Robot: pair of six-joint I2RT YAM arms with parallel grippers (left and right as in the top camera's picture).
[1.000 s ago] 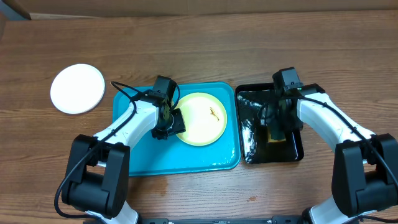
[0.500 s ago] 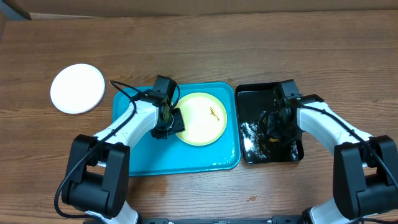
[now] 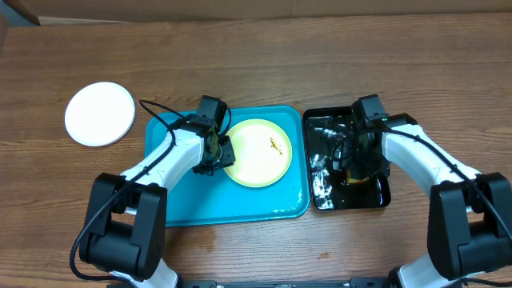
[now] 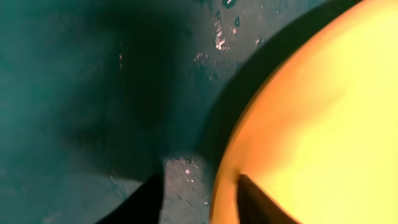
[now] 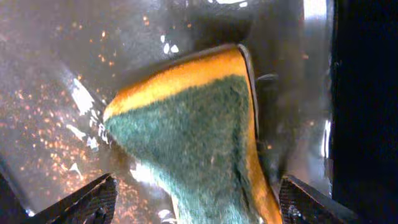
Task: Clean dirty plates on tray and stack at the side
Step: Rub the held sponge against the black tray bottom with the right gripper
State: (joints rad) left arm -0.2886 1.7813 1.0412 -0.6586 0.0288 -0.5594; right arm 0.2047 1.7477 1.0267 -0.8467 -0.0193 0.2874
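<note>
Straddling the left rim of the pale yellow plate [image 3: 260,152] on the turquoise tray [image 3: 184,200], the left gripper [image 4: 199,190] is closing on it. The right gripper [image 5: 202,193] is closing around a green-and-yellow sponge [image 5: 186,118] in the wet black tray [image 3: 376,196].

Brown wood-grain bench [image 3: 264,48], glossy black tray [image 3: 320,120] wet with white foam flecks, yellow-and-green sponge [image 5: 199,137] standing inside it.

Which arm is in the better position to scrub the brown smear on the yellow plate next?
Right. The right gripper has the sponge between its fingers, in the wet black tray beside the plate. The left gripper straddles the plate's rim, likely to steady it.
</note>
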